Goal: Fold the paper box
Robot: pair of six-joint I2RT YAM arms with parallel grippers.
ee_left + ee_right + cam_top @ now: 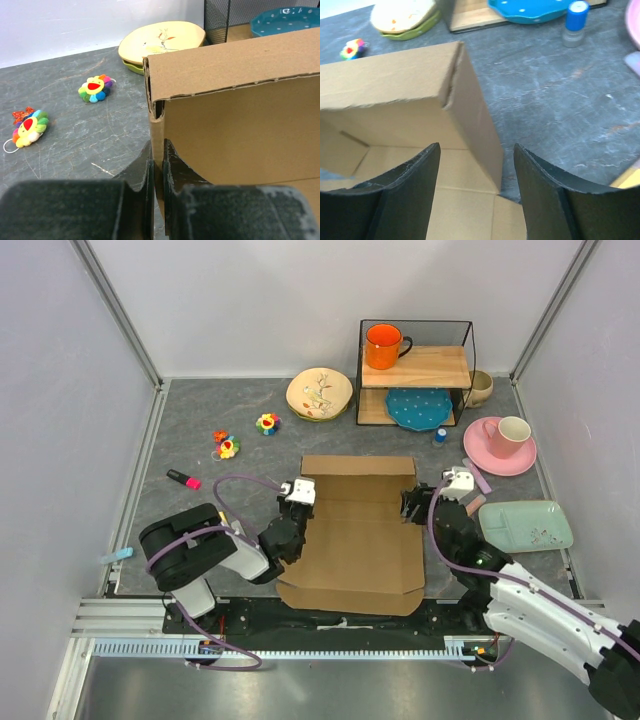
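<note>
The paper box (pixel 360 540) is a plain brown cardboard sheet lying flat between my arms, its far panel and side flaps raised. My left gripper (pixel 297 502) is at its left edge. In the left wrist view that gripper (pixel 159 160) is shut on the box's upright left flap (pixel 157 135), below the raised back panel (pixel 235 125). My right gripper (pixel 412 502) is at the right edge. In the right wrist view it (pixel 476 145) stands open, with the upright right flap (pixel 480 125) between its fingers and touching neither.
Behind the box stands a wire-framed wooden shelf (pixel 430 368) with an orange mug (pixel 384 346) and a teal plate (pixel 418 407). Cream plates (pixel 319 393), flower toys (pixel 267 423), a pink marker (pixel 183 479), a pink saucer (pixel 495 452) and a green tray (pixel 525 525) surround it.
</note>
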